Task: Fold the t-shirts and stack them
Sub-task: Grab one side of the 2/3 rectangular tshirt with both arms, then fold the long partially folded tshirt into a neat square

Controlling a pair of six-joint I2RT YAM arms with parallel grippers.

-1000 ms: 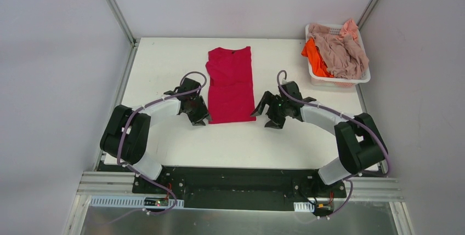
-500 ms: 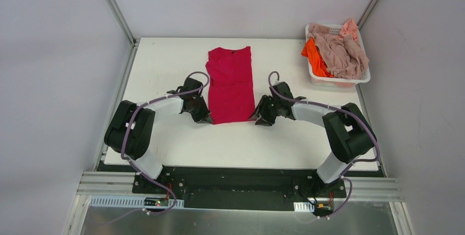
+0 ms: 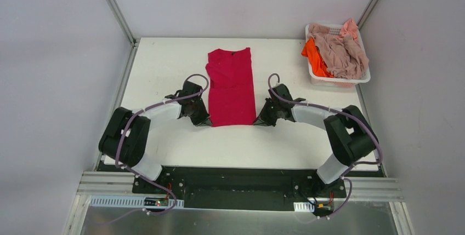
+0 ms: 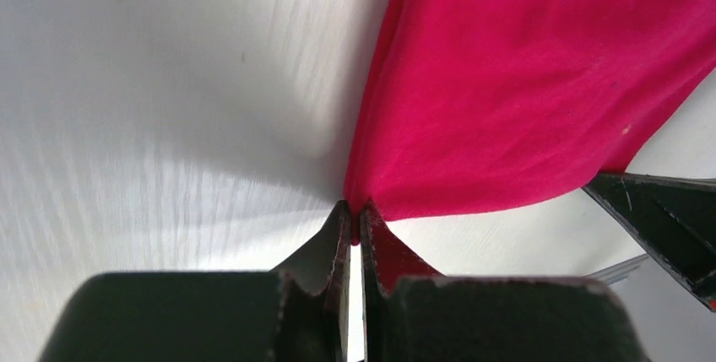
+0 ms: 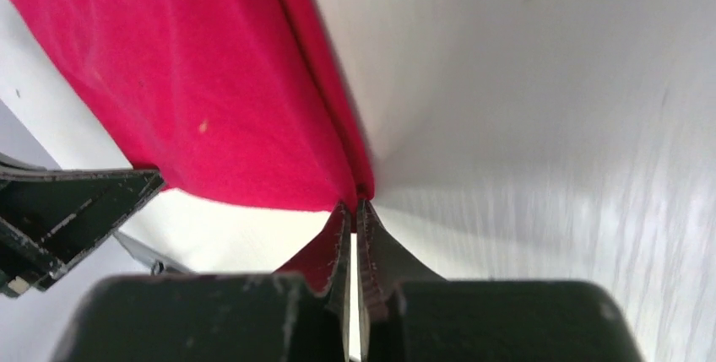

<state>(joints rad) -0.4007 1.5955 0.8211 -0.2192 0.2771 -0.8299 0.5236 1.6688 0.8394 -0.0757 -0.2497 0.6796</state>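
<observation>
A crimson red t-shirt [image 3: 231, 87], folded into a long strip, lies in the middle of the white table. My left gripper [image 3: 205, 121] is shut on its near left corner; in the left wrist view the red cloth [image 4: 507, 83] is pinched at the tips of the gripper [image 4: 355, 210]. My right gripper [image 3: 257, 120] is shut on the near right corner, where the red cloth [image 5: 211, 83] meets the tips of the gripper [image 5: 355, 207]. An orange t-shirt [image 3: 315, 57] and pinkish-beige t-shirts [image 3: 340, 49] are heaped in a white basket.
The white plastic basket [image 3: 340, 80] stands at the table's far right corner. Grey walls enclose the table [image 3: 164, 65] on the left, back and right. A black mounting rail [image 3: 230, 180] runs along the near edge.
Both grippers moved in to the red shirt's near corners and shut on them; the right one was wide open a second ago.
</observation>
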